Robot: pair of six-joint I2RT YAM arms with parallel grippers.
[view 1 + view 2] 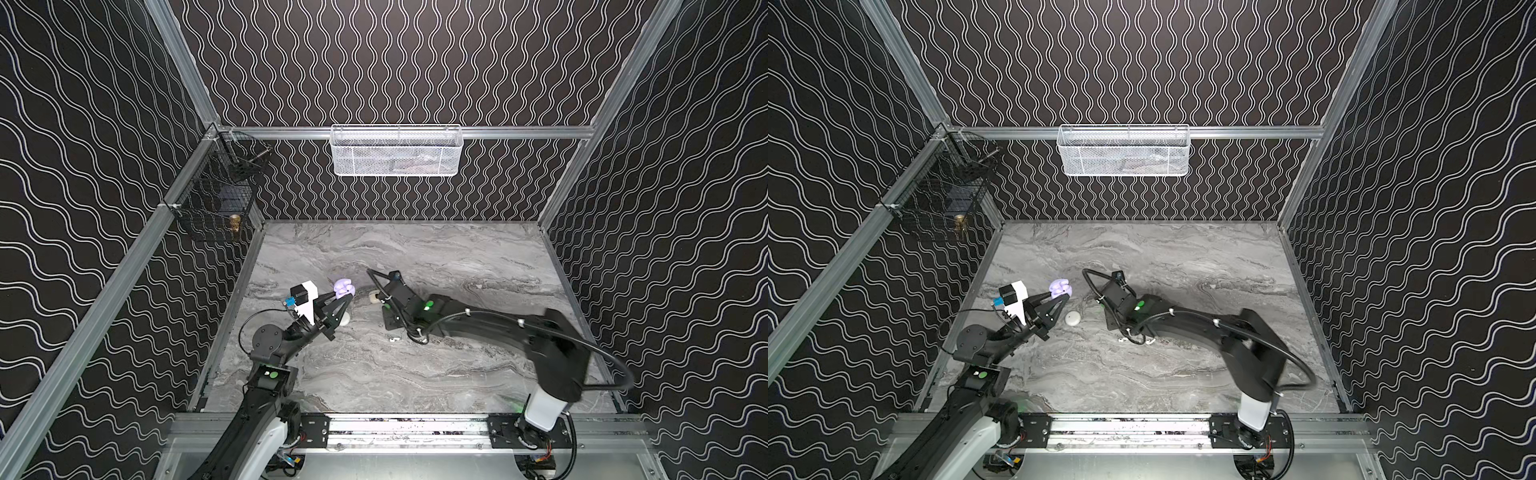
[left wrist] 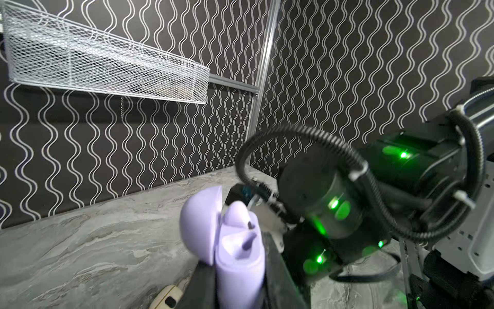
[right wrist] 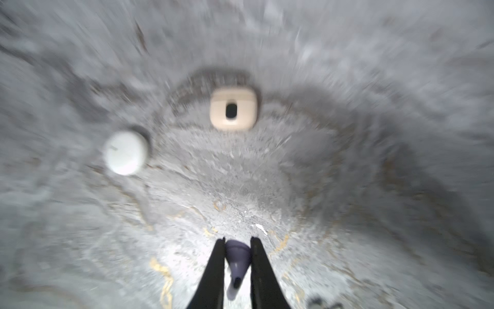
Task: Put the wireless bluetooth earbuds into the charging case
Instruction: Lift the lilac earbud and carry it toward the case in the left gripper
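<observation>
In both top views, left of centre, the left tool (image 1: 344, 296) grips the lavender charging case (image 1: 343, 286), apparently presenting it open for loading. Two white earbuds (image 1: 1121, 339) lie on the desk (image 1: 457, 374) near mid-frame.

In the left wrist view, bottom centre, the lid (image 2: 200, 222) is tipped back, and one bud seems already seated.

In the right wrist view, bottom centre, the right tool (image 3: 238, 242) is closed tight on a lavender earbud (image 3: 237, 255), stem toward the lens, likely bound for the free well. A beige case (image 3: 233, 109) sits at centre and a round white case (image 3: 125, 152) lies centre-left.
</observation>
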